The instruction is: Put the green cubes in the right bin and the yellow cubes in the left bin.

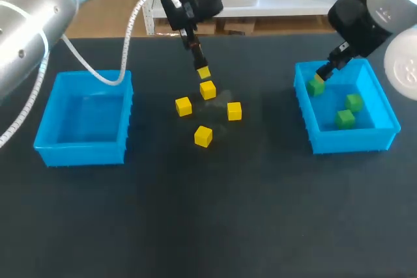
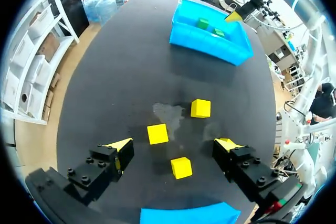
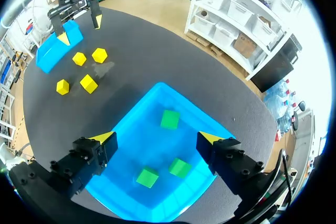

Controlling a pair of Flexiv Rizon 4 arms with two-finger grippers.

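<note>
Four yellow cubes (image 1: 208,90), (image 1: 184,106), (image 1: 234,111), (image 1: 203,136) lie on the dark table between the bins. My left gripper (image 1: 202,72) hangs open just above the farthest one. In the left wrist view three yellow cubes (image 2: 157,134), (image 2: 200,108), (image 2: 181,167) show under and ahead of the left gripper (image 2: 174,148). Three green cubes (image 1: 316,86), (image 1: 354,101), (image 1: 345,119) lie in the right bin (image 1: 352,140). My right gripper (image 3: 158,140) stands open and empty over that bin, above the green cubes (image 3: 169,119), (image 3: 180,167), (image 3: 147,177).
The left bin (image 1: 81,151) is blue and holds nothing. A white cable hangs from my left arm down to the left bin's far rim. Bare dark table lies in front of both bins.
</note>
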